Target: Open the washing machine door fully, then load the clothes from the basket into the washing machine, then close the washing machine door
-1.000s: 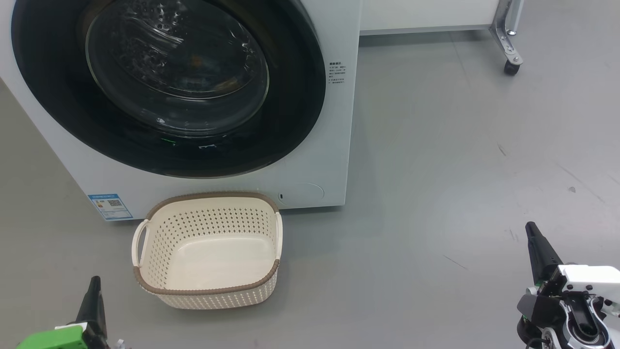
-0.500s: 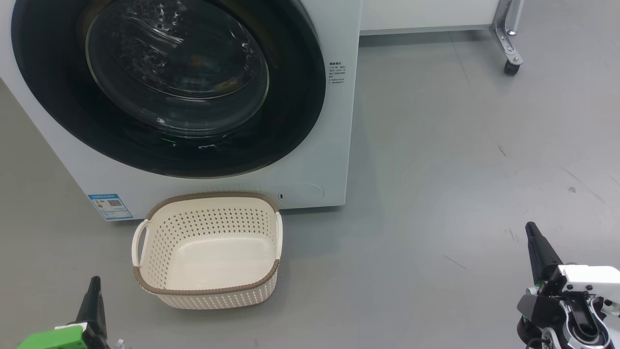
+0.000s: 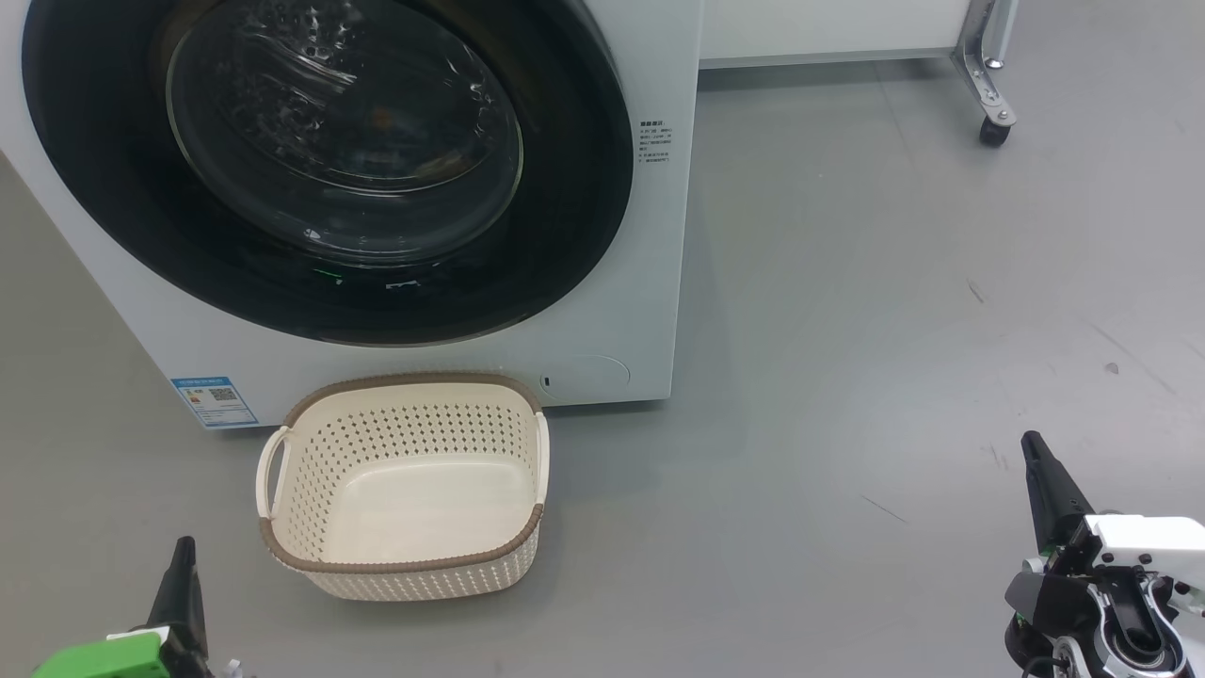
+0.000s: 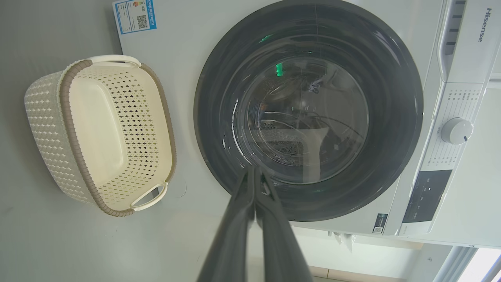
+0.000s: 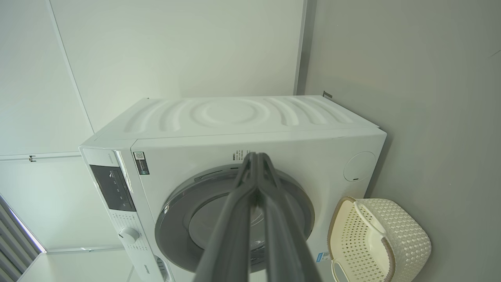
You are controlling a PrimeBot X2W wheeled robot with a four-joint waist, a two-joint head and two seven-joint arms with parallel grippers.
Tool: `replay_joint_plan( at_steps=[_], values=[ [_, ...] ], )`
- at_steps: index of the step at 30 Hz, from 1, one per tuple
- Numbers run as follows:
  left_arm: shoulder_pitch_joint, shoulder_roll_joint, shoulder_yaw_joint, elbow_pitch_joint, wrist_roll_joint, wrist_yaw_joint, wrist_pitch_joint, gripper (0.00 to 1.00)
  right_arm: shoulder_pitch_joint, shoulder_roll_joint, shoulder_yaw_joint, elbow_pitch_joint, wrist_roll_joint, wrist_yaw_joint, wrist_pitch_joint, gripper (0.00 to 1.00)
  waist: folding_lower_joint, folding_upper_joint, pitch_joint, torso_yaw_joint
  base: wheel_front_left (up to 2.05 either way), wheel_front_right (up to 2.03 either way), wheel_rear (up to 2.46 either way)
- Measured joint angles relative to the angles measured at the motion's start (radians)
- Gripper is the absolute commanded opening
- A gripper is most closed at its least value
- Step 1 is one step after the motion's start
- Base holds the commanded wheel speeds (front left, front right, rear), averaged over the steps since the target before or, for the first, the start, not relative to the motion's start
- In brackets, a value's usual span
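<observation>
L hand (image 3: 184, 551), R hand (image 3: 1034, 444) closed, empty; basket (image 3: 424, 582) btwn them, nearer L hand.

washing machine (image 5: 242, 121) — basket (image 5: 391, 235) (cream-white) beside

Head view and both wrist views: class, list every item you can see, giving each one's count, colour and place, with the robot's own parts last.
washing machine: one, white, on the floor, upper left of the head view
washing machine door: one, glossy black rim with clear glass, shut on the machine's front
basket: one, cream with brown rim, on the floor before the machine
label sticker: one, blue, machine's lower corner
control knob: one, white, machine's front
castor: one, black, upper right of the head view
left pincer: one, dark, shut, lower left
right pincer: one, dark, shut, lower right
</observation>
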Motion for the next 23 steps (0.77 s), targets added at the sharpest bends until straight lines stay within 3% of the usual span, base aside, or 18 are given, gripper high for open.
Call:
replay_joint_plan(
  at_steps=[23],
  values=[
    [-0.002,0.000,0.000,0.002,0.000,0.000,0.000,0.00,0.000,0.000,0.000,0.000,0.000,0.000,0.001,0.00,0.0000,0.0000,0.000,0.000,0.00,0.00,0.00]
  ],
)
